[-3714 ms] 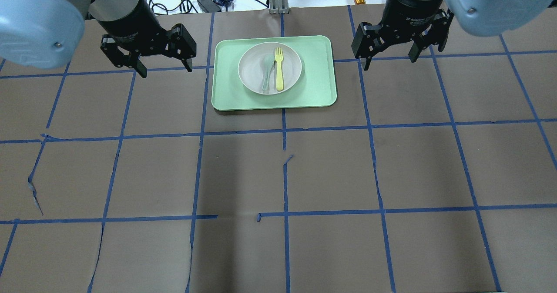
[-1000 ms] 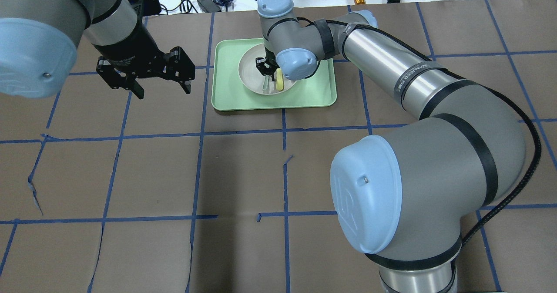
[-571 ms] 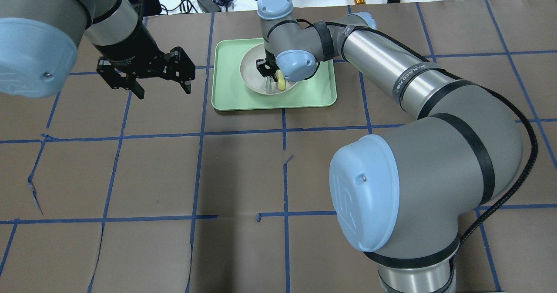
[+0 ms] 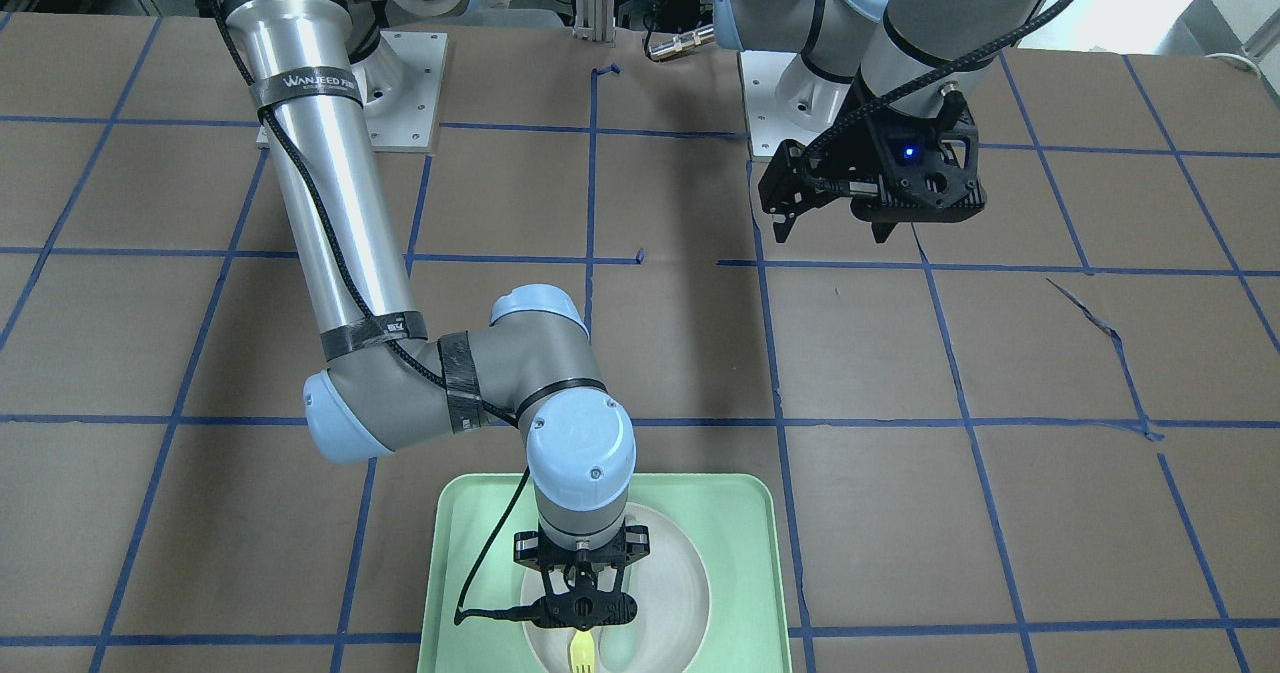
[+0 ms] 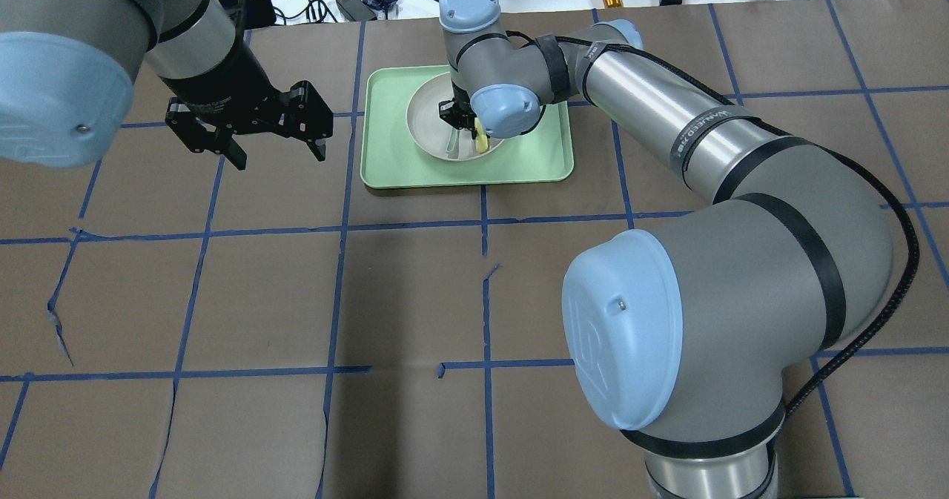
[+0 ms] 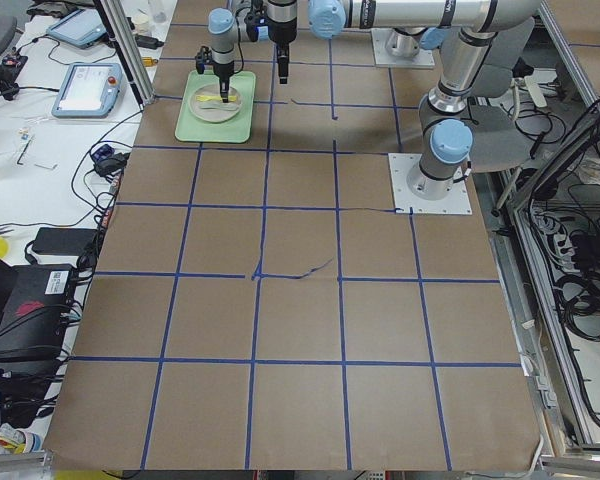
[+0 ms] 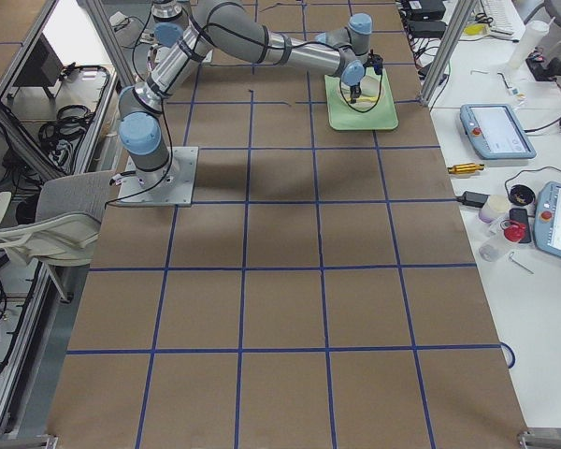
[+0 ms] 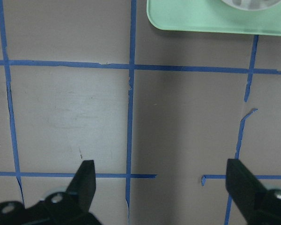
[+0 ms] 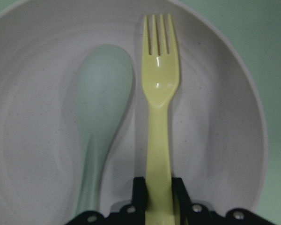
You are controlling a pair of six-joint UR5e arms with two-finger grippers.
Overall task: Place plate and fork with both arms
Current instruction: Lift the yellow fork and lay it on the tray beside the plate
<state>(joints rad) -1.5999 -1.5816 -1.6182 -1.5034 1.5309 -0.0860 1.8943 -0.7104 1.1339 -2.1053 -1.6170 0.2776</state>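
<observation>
The right gripper (image 9: 158,187) pinches the fork (image 9: 158,108) by its handle, whose end is hidden; the spoon (image 9: 100,93) lies just left on the plate (image 9: 220,122). The left gripper (image 8: 162,176) hangs spread, left of the tray (image 8: 196,21).

pale-yellow fork (image 9: 158,117), white plate (image 9: 215,122), grey-green spoon (image 9: 103,79) — mint-green tray (image 5: 385,165)

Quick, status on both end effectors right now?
Left end effector: open, holding nothing.
Right end effector: closed on the fork, gripping its handle.

Silver-grey arms (image 5: 652,106), light-blue joint caps (image 5: 619,328), black bands (image 5: 752,164)
</observation>
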